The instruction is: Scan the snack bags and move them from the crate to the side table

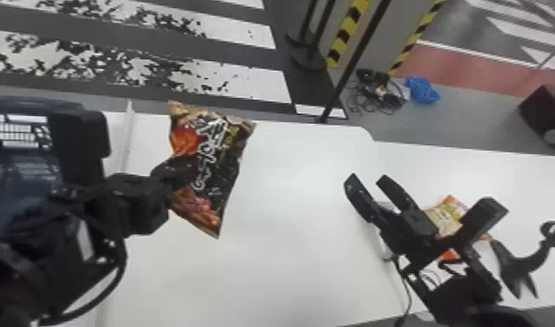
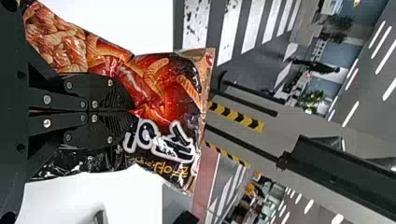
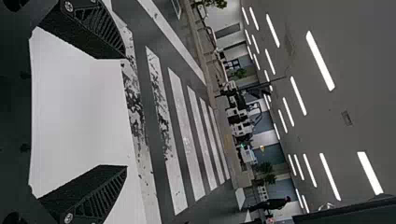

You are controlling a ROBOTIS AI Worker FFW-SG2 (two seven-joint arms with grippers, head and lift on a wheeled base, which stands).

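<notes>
Because the dark snack bag (image 1: 220,161) is pinched in our left pincer (image 2: 130,111), its fingers closed on a fold of film and the bag standing out on either side, we judge the step to be carrying it from the crate to the desk, before scanning. We do well to keep that grip firm but gentle, then lay the bag flat and unwrinkled on the desk, ready for scanning. Below the left pincer lies the white desk (image 1: 289,195); to its left is the crate (image 1: 24,105). Well to its right, our right pincer (image 1: 369,178) has its fingers apart with nothing between them, ready perhaps to take the bag. Just beyond it, an orange bag (image 1: 446,217) rests on what we take for the side desk (image 1: 524,178), near a black curved-neck stand (image 1: 522,261).

We cannot find the code; creases and fingers cover some film. The left arm hides much of the crate, so we cannot count its contents, and the right arm cuts across the orange bag.
</notes>
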